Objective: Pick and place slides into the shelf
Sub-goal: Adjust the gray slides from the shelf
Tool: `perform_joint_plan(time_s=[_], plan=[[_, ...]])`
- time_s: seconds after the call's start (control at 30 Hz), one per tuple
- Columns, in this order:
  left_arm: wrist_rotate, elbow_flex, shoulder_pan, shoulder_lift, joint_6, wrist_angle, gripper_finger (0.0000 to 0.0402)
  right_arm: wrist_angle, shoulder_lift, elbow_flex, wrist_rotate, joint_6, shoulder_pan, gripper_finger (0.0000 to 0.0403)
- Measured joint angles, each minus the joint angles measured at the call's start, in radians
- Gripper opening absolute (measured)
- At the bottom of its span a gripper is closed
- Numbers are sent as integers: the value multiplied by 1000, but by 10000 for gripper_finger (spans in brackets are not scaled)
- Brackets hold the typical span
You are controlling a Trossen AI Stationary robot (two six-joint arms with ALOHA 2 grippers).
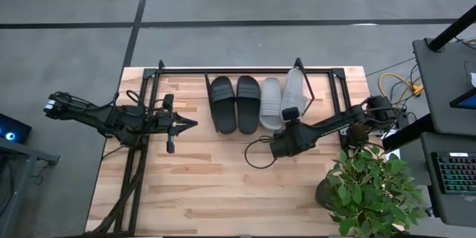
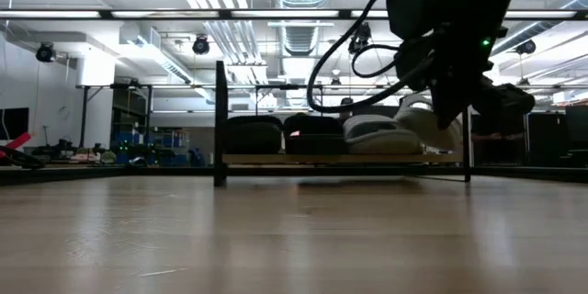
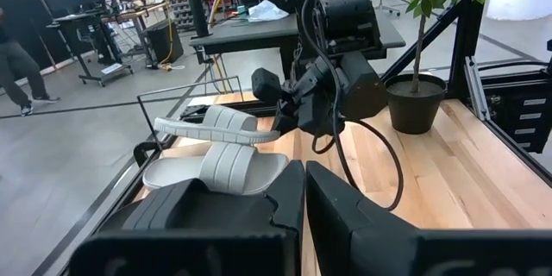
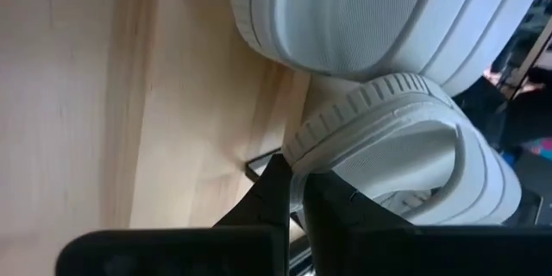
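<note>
Where plant (image 1: 372, 186) stands, wooden tabletop (image 1: 208, 186) lies bare

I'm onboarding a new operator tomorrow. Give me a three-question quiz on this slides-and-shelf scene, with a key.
1. True or false: both black slides lie on the shelf.
2. Which arm's tool is at the outer grey slide? A) left B) right C) neither
3. Fill in: the outer grey slide lies ___ against the inner grey slide, not flat.

Key:
1. True; they lie side by side.
2. B; the right tool is shut at that slide's edge, while the left tool is shut, away from the shelf's slides.
3. Tilted; the left wrist view shows it leaning over its partner.
</note>
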Motion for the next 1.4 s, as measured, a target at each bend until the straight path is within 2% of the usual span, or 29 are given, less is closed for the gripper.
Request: perform_joint_plan(time_s=[0.33,0.73,0.9,1.17,1.4], plan=[[0,0,0,0,-1,-1,0,122,0,-1,11,-128,-3,11],[0,0,0,0,-1,-9,0,56,-2,0,30,-19,-5,15],[0,0,0,0,-1,-9,0,-19,-3,1,66,74,-6,42],[0,0,0,0,-1,-9,0,-58,-3,15,61,163,-6,103],[0,0,0,0,-1,-8,0,-197,-3,67,54,307,-3,137]])
